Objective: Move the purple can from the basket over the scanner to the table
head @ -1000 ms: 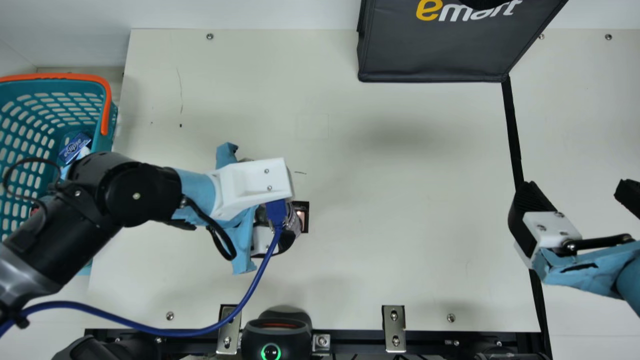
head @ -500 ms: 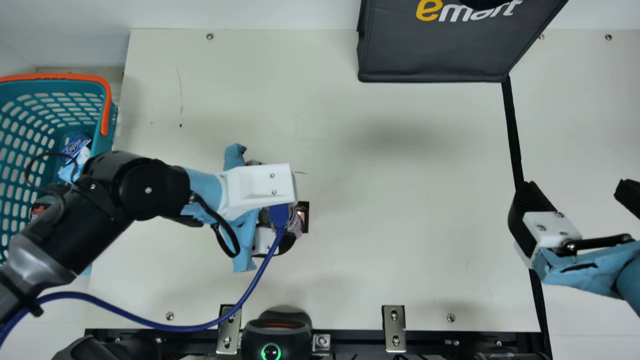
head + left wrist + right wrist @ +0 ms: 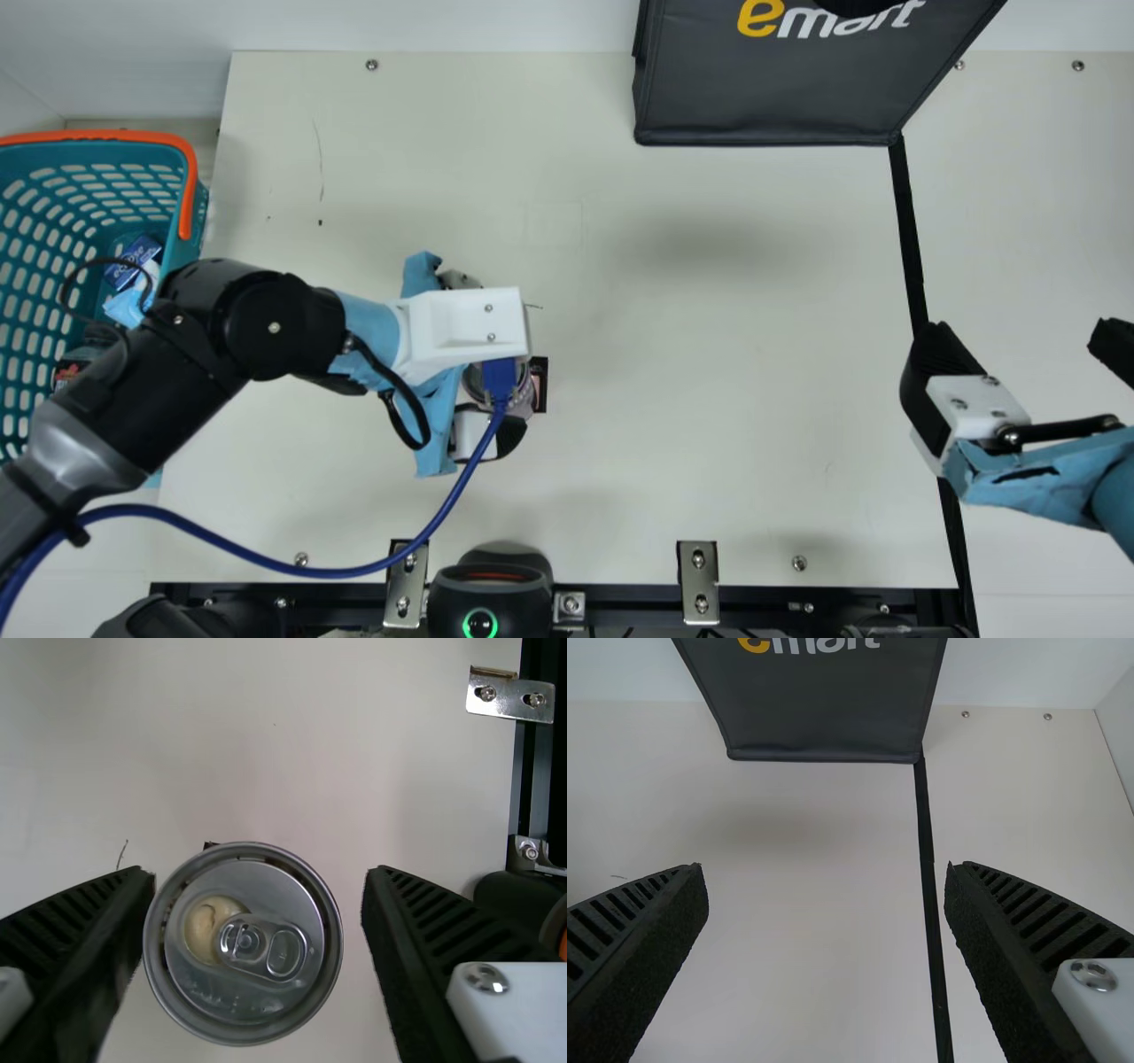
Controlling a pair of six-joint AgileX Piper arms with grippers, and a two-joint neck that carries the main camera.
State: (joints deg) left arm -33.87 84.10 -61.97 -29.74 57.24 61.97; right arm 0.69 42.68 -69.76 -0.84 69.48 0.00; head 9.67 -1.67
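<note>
My left gripper (image 3: pixel 489 361) is over the left-centre of the table in the main view, open around the can (image 3: pixel 524 386), which is partly hidden under the wrist and blue cable plug. In the left wrist view the can (image 3: pixel 244 943) shows its silver lid and pull tab, upright between the fingers of my left gripper (image 3: pixel 257 904); a gap separates it from one finger, and contact with the other cannot be told. My right gripper (image 3: pixel 1028 341) stands open over the table's right side, and in the right wrist view nothing is between the fingers of that gripper (image 3: pixel 827 877).
The teal basket (image 3: pixel 190 252) with several items is at the left. A black scanner (image 3: pixel 490 594) with a green ring stands at the near edge. A dark bag (image 3: pixel 771 97) is at the back. A small dark-framed square (image 3: pixel 541 399) lies beside the can.
My left arm has shifted slightly right, and its gripper's fingers have spread apart, letting go of the can. The right arm has kept still.
</note>
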